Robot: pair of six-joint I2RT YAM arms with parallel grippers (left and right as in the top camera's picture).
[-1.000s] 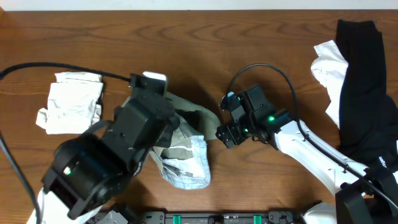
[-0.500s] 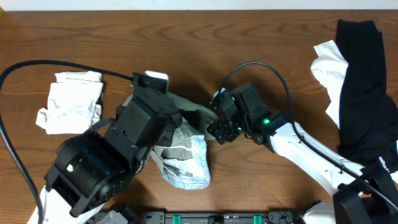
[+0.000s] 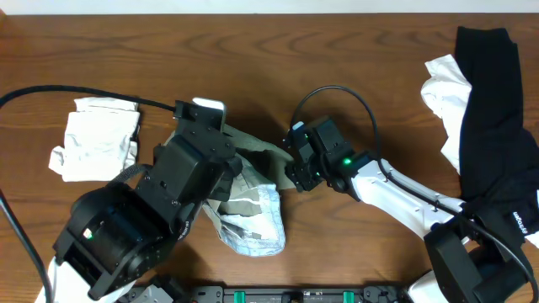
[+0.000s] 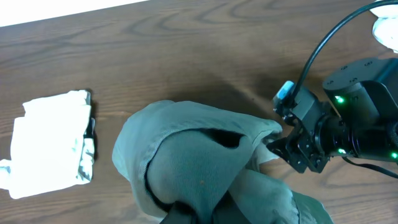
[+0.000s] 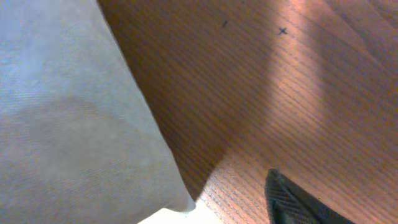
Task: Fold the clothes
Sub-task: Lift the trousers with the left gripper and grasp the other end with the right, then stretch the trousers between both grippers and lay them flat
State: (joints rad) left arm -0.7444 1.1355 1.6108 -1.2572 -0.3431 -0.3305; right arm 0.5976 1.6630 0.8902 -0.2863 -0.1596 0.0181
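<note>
The khaki trousers (image 3: 257, 160) lie bunched at the table's middle, with a pale pocket lining (image 3: 263, 220) spread toward the front. In the left wrist view my left gripper (image 4: 214, 214) is shut on a raised fold of the trousers (image 4: 199, 155). My right gripper (image 3: 295, 172) is at the trousers' right edge. In the right wrist view the khaki cloth (image 5: 68, 112) fills the left and one dark fingertip (image 5: 298, 202) shows far right, so the jaws stand open. The other finger is hidden.
A folded white garment (image 3: 97, 139) lies at the left and also shows in the left wrist view (image 4: 53, 140). A black garment (image 3: 493, 109) over a white one (image 3: 442, 84) lies at the right edge. Bare wood (image 3: 337, 67) runs along the back.
My right gripper has moved left, up to the trousers' right edge. My left gripper has not moved and still holds the cloth.
</note>
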